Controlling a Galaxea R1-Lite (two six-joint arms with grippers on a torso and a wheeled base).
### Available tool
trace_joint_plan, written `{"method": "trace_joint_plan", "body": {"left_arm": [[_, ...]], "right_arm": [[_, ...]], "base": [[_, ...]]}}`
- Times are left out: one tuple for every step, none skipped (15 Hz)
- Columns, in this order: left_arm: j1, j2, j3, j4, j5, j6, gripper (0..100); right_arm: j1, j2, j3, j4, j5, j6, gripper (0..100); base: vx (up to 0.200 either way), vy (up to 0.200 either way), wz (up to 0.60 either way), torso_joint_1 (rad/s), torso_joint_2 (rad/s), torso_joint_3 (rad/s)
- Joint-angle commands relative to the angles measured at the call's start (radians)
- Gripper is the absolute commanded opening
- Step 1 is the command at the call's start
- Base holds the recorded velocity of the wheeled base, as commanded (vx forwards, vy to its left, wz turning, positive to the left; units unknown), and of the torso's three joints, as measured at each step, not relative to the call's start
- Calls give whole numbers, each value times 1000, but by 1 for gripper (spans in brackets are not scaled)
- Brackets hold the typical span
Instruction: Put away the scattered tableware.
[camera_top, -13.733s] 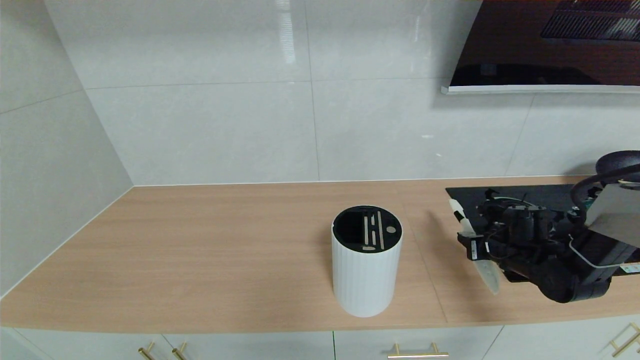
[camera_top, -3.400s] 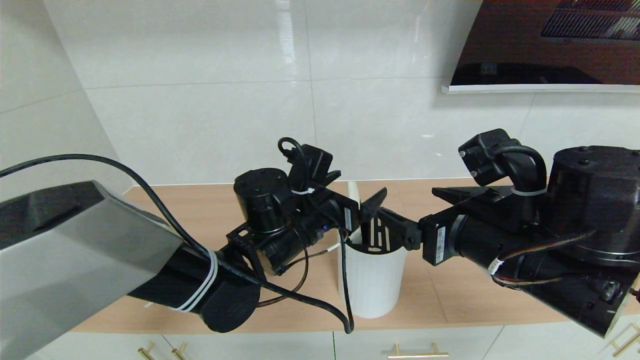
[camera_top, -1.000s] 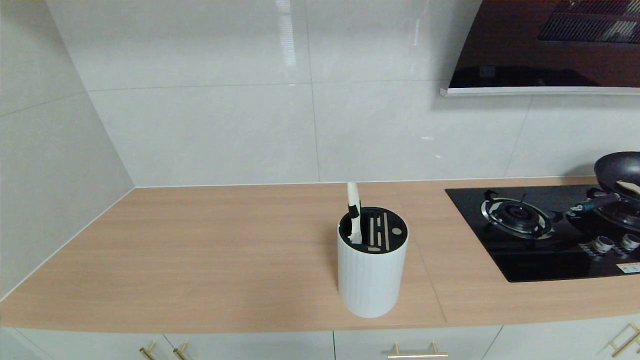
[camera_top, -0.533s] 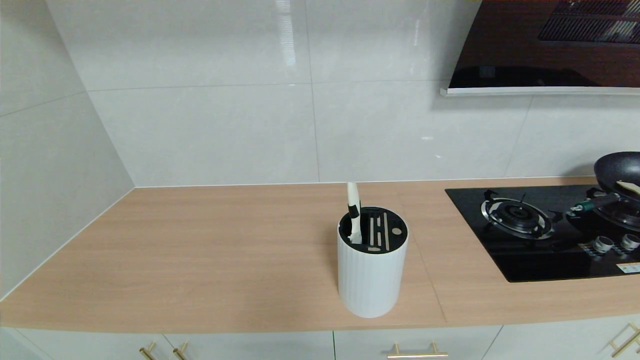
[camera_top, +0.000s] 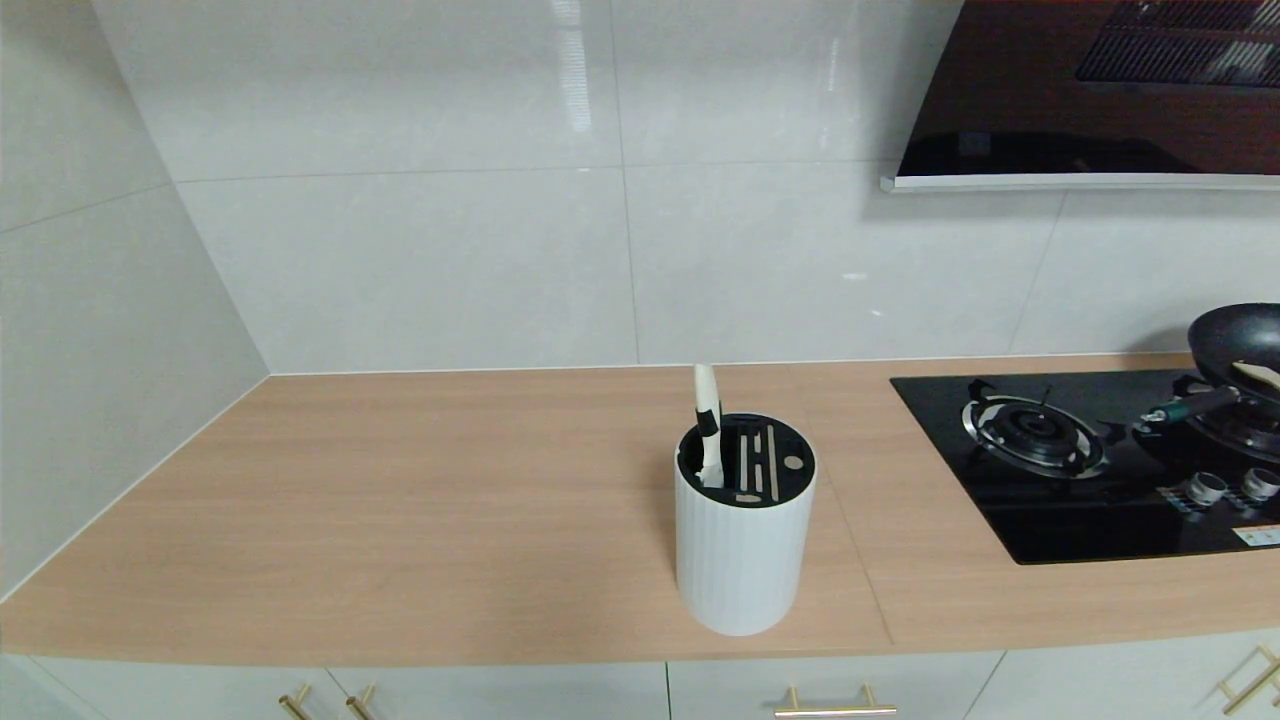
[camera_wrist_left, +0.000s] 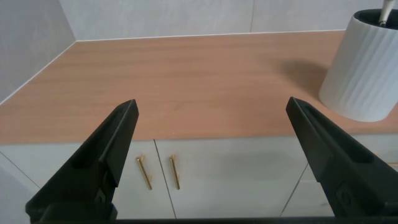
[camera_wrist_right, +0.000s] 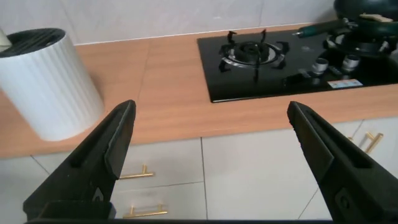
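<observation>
Kitchen bench, light wood countertop (camera_top: 450, 520) over white cabinet fronts with brass pull handles (camera_top: 835, 705) along the near edge. Left gripper (camera_wrist_left: 211, 106): fingers spread wide apart, nothing between them, held out in front of the near counter edge and level with the cabinet fronts, left of the holder. Right gripper (camera_wrist_right: 210, 107): likewise spread wide and empty, in front of the near edge, with the holder to its left and the hob to its right. White ribbed cylindrical knife holder (camera_top: 740, 560) stands upright on the counter, near the front edge, roughly mid-bench, well apart from both grippers. Its black top insert (camera_top: 765, 462) has a wide opening on the left and narrow slots to the right. Knife (camera_top: 708, 420) sits in the left opening, blade down and hidden inside; the white handle with a black band sticks up above the rim, nearly upright, leaning slightly left. Right of the holder, set into the counter: black glass gas hob (camera_top: 1080, 520), one burner grate (camera_top: 1035, 440) visible, control knobs (camera_top: 1205, 487) at its near right. Dark frying pan (camera_top: 1235, 340) rests on the far right burner, handle pointing left. Behind: pale grey tiled wall (camera_top: 400, 260). Dark range hood (camera_top: 1080, 90) hangs above the hob, upper right.
</observation>
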Motion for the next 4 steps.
{"method": "trace_joint_plan", "body": {"left_arm": [[0,2,0,0,0,0,100],[0,2,0,0,0,-3,100],[0,2,0,0,0,-1,100],[0,2,0,0,0,-3,100]], "right_arm": [[1,2,0,1,2,-3,100],[1,2,0,1,2,-4,100],[1,0,0,1,2,-3,100],[1,0,0,1,2,-3,100]], "base": [[0,0,0,0,0,0],[0,0,0,0,0,0],[0,0,0,0,0,0],[0,0,0,0,0,0]]}}
